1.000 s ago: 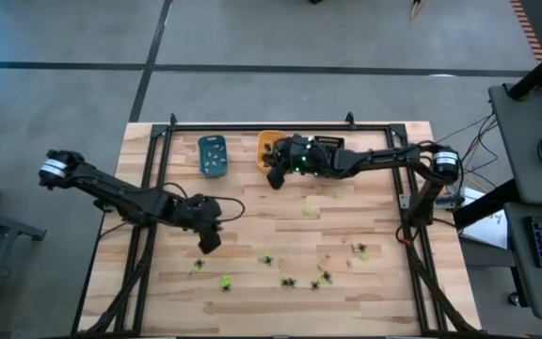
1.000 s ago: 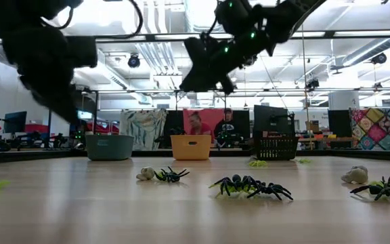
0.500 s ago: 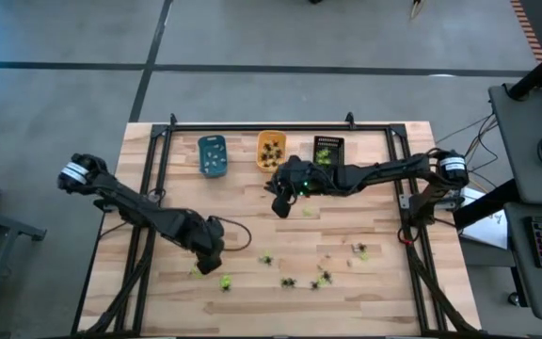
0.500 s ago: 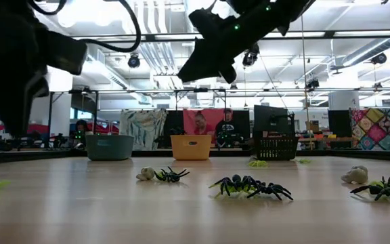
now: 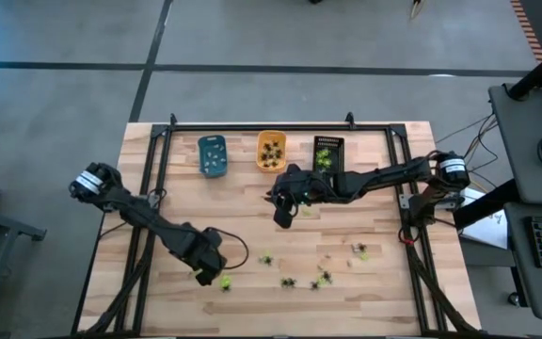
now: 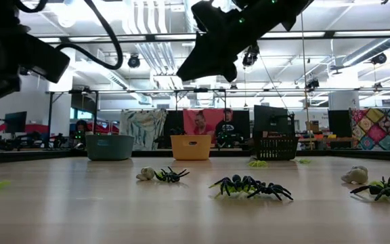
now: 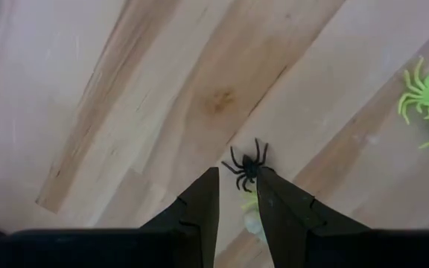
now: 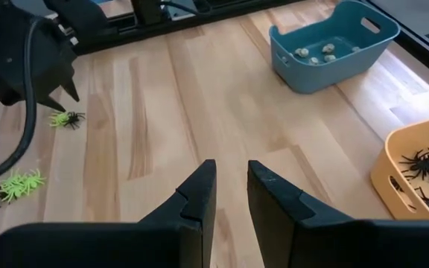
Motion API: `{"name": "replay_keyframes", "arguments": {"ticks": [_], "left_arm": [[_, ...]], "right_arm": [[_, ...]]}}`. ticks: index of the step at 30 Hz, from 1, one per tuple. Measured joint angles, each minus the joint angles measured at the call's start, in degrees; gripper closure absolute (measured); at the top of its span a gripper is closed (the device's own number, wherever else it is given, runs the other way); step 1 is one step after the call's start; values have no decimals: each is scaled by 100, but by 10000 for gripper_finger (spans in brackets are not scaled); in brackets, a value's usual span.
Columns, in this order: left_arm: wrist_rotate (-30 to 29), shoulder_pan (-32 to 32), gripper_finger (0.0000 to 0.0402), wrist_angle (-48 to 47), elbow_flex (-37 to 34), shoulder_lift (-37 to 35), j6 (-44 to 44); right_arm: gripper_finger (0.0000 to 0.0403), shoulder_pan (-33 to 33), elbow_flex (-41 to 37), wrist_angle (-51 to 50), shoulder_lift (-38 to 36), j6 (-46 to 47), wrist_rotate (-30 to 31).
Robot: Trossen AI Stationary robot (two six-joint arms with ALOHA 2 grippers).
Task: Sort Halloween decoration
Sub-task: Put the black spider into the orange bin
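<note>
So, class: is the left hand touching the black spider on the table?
Cannot tell. In the left wrist view the black spider sits right at the left hand's fingertips, above a pale figure, but neither contact nor a gap shows plainly.

Three trays [image 5: 270, 151] are sitting side by side along the table [image 5: 252, 226]'s far edge. Spider figures [image 5: 290, 281] are lying scattered along the near side. The left gripper [image 5: 207, 271] is hanging over the near-left spiders; the right gripper [image 5: 281, 213] is hovering mid-table, before the trays.
</note>
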Motion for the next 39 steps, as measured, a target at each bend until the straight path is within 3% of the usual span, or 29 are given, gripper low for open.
{"name": "replay_keyframes", "arguments": {"ticks": [11,20,39], "left_arm": [[-208,-125,297,-31,-7,86,-800],[-215,-144,261,27,-9,433,-835],[-150,-267,260,475,-2,823,-622]], "right_arm": [[335,0,0,50,7,1,1],[335,-2,0,49,12,1,1],[335,-1,0,46,15,1,1]]}}
